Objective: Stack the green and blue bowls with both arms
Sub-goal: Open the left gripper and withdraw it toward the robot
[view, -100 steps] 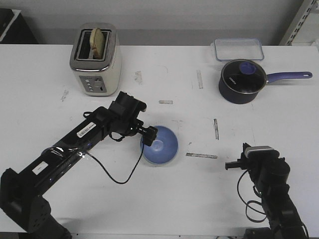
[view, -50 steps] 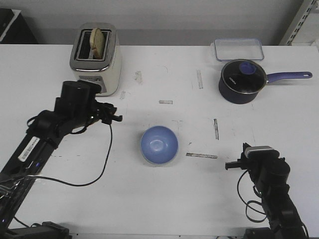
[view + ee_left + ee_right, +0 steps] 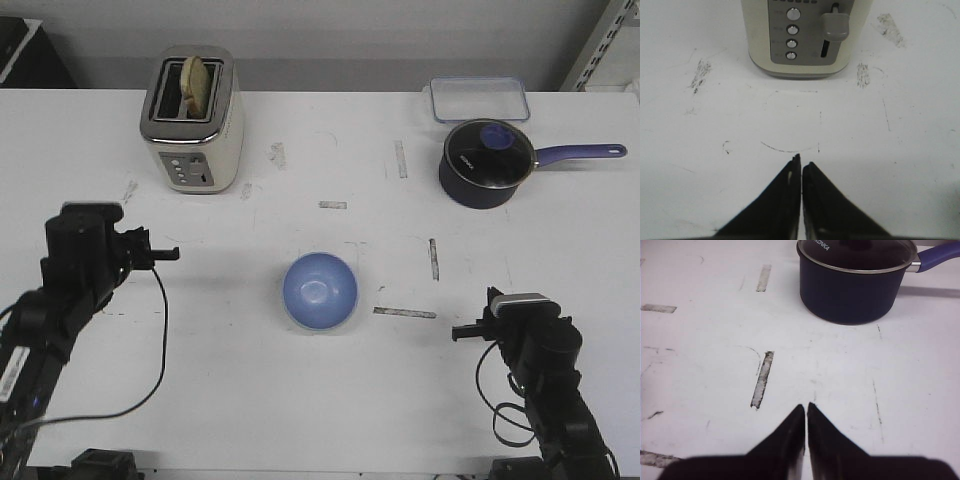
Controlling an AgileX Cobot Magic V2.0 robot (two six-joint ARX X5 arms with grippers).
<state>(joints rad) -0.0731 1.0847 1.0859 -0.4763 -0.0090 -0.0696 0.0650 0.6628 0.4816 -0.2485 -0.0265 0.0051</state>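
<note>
White table [image 3: 330,400] lies bare around blue bowl [image 3: 320,290]; both fingers pairs closed, empty.

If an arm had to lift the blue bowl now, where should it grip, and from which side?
Probably the rim of the blue bowl, with one finger inside and one outside. It sits upright and open, with smooth round walls offering no other hold. Coming from above on its right edge suits the right gripper, which looks the nearer of the two.
</note>
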